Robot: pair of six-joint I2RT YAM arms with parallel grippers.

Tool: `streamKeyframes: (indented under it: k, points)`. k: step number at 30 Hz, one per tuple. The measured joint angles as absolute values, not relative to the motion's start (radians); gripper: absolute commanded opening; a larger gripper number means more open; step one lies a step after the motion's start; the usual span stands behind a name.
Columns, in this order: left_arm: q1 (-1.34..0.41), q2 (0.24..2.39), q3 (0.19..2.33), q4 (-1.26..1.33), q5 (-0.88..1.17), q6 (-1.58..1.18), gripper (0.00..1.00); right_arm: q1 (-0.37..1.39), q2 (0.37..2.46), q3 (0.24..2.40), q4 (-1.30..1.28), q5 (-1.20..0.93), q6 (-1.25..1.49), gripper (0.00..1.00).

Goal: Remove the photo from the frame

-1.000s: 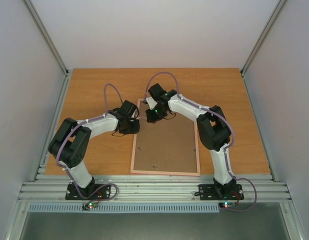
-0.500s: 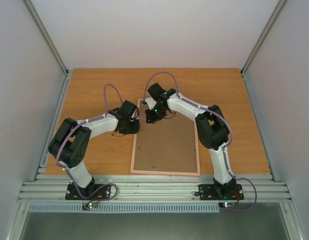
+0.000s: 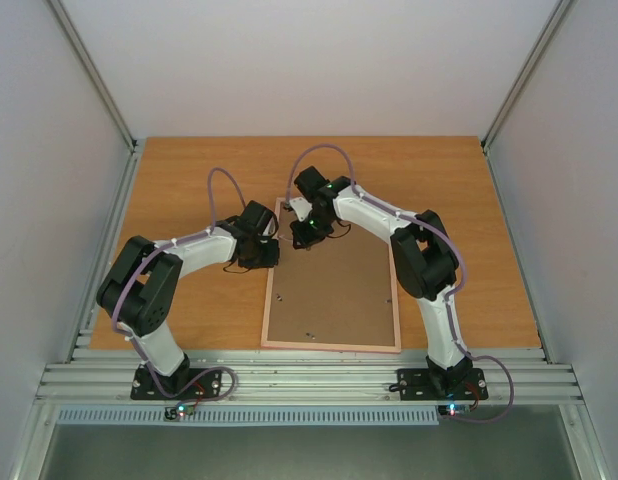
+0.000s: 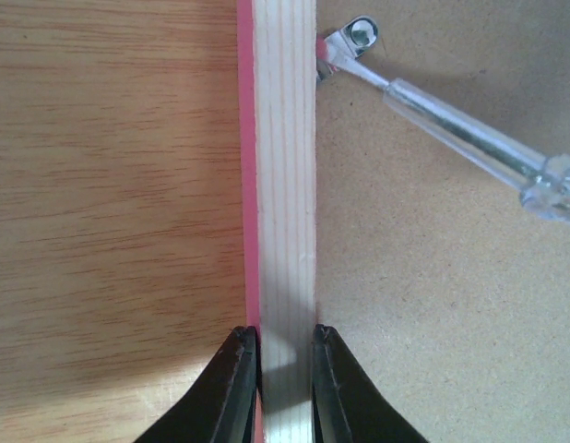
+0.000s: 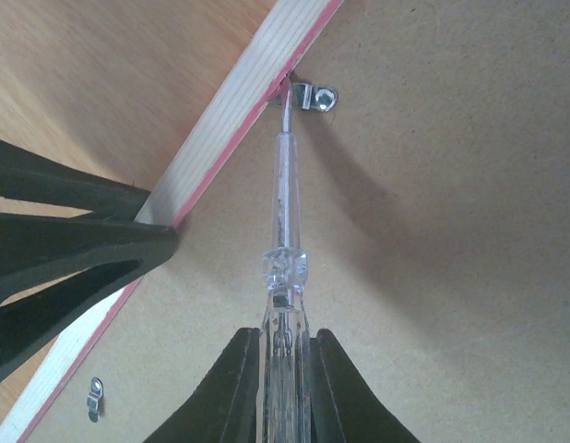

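Firmly, left tool (image 4: 284, 334) clamps the frame (image 4: 285, 185) astride its edge; right tool (image 5: 285, 338) grips screwdriver (image 5: 281, 208).

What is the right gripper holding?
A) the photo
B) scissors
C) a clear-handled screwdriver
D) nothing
C: in the right wrist view the right gripper is shut on a clear screwdriver, its tip at a metal clip by the frame rail.

A clear-handled screwdriver (image 5: 282, 185) points at a metal clip (image 5: 317, 97) over a wooden table (image 3: 439, 180).
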State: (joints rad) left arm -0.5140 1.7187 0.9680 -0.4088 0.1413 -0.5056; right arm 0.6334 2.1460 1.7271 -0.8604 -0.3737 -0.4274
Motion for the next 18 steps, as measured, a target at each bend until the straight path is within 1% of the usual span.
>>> streamKeyframes:
  k: [18]
  points:
    - [-0.518, 1.711, 0.959, -0.406, 0.142, -0.512, 0.07, 0.656, 2.146, 1.745, -0.917, -0.314, -0.444, 0.01]
